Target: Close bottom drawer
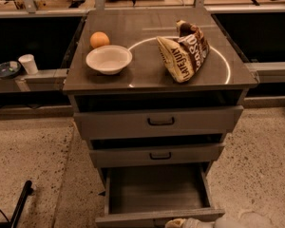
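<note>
At the bottom edge of the view, the gripper (pixel 178 223) sat low against the front panel of the bottom drawer (pixel 156 194), just right of the panel's middle, with the pale arm (pixel 238 220) running off to the right behind it. Most of the gripper was cut off by the frame edge, so whether it was apart or together could not be told, and contact with the panel could not be confirmed either.

The bottom drawer stood pulled well out of the grey metal cabinet (pixel 80 115), its shallow grey tray open to view and bare inside. Above it, the middle drawer (pixel 133 156) stuck out a little, and the top drawer (pixel 118 123) stuck out slightly further; each carried a small black loop handle at the centre of its front.

On the cabinet top, a white bowl (pixel 109 59) rested near the left side, with an orange (pixel 99 40) just behind it. A crumpled brown and cream snack bag (pixel 184 51) lay to the right, inside a thin white ring (pixel 226 66) marked on the surface.

To the left, on a low ledge, stood a white paper cup (pixel 28 63) beside a dark dish (pixel 6 70). A black bar (pixel 21 204) slanted across the speckled floor (pixel 33 160) at lower left.
</note>
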{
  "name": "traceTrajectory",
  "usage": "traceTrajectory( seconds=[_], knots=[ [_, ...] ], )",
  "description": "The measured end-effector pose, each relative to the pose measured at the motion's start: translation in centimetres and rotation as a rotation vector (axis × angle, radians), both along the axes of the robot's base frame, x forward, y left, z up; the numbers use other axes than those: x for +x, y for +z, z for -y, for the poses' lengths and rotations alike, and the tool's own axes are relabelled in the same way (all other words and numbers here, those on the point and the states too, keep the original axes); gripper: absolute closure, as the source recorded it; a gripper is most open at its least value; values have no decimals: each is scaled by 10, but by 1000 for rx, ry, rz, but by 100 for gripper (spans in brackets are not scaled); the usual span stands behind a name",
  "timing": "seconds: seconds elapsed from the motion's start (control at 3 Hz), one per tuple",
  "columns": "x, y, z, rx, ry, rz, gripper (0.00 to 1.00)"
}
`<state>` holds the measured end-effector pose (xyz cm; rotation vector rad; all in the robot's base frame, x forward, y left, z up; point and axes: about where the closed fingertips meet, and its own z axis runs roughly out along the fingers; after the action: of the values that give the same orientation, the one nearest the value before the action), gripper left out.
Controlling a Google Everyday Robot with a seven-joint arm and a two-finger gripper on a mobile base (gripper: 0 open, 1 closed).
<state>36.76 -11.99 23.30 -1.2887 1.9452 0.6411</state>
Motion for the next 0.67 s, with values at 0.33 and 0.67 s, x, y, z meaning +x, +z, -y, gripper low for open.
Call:
traceTrajectory(
  seconds=[0.33, 0.67],
  knots=[
    [-15, -15, 12, -4, 85, 37, 100],
    [-28, -26, 26, -5, 157, 55, 100]
  ],
)
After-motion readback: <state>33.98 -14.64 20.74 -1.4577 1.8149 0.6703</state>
